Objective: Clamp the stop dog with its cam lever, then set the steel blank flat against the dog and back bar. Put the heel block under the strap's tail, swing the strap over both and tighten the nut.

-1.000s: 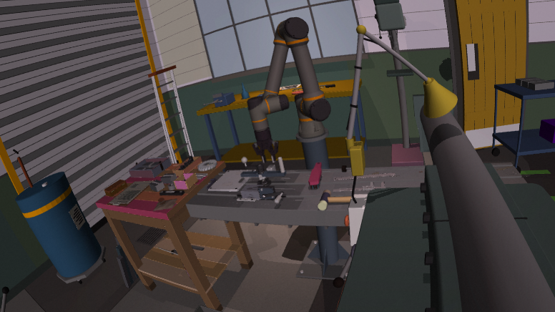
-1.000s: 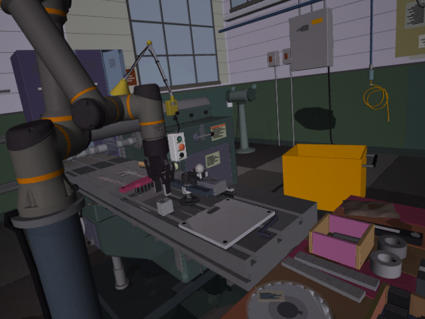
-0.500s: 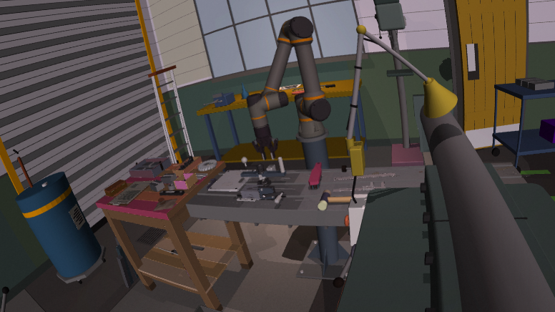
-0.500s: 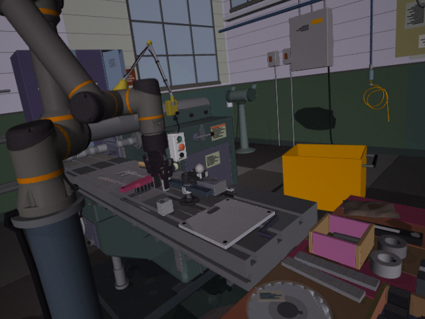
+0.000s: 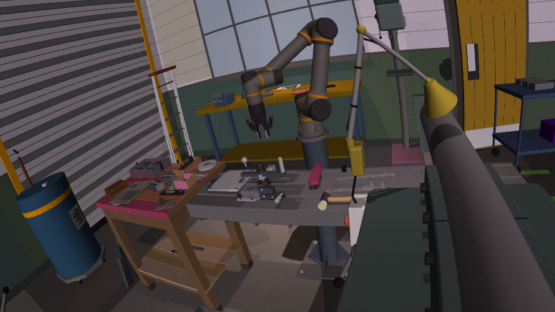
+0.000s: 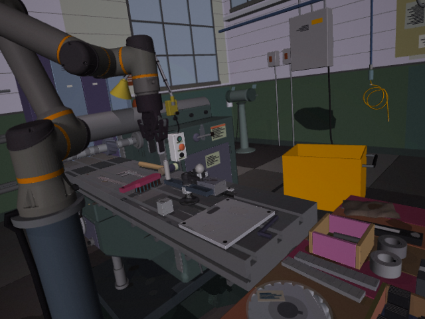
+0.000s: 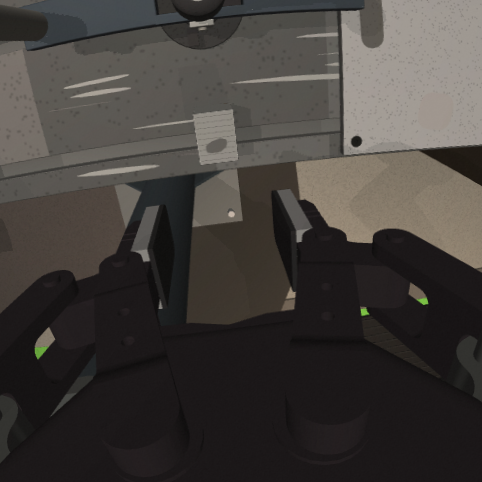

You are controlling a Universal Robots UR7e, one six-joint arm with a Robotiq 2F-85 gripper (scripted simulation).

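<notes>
The small grey heel block [image 6: 164,206] [image 7: 216,137] sits on the machine table apart from the steel blank [image 6: 227,221] [image 7: 411,75] [image 5: 228,181], which lies flat toward the table's end. The blue strap [image 6: 195,187] [image 5: 263,174] with its ball-topped lever [image 6: 198,168] [image 5: 244,159] stands between them, farther across the table. My gripper [image 6: 155,147] [image 5: 262,134] [image 7: 222,235] hangs well above the table near its robot-side edge, open and empty. The stop dog assembly [image 5: 258,192] sits on the table's far side.
The table's edge runs just above my fingertips in the wrist camera. A red brush [image 6: 140,183] [image 5: 315,174] and a mallet [image 5: 334,201] lie on the table. A wooden side bench [image 5: 155,186] with parts, a yellow bin [image 6: 324,174] and a milling machine [image 6: 202,137] surround it.
</notes>
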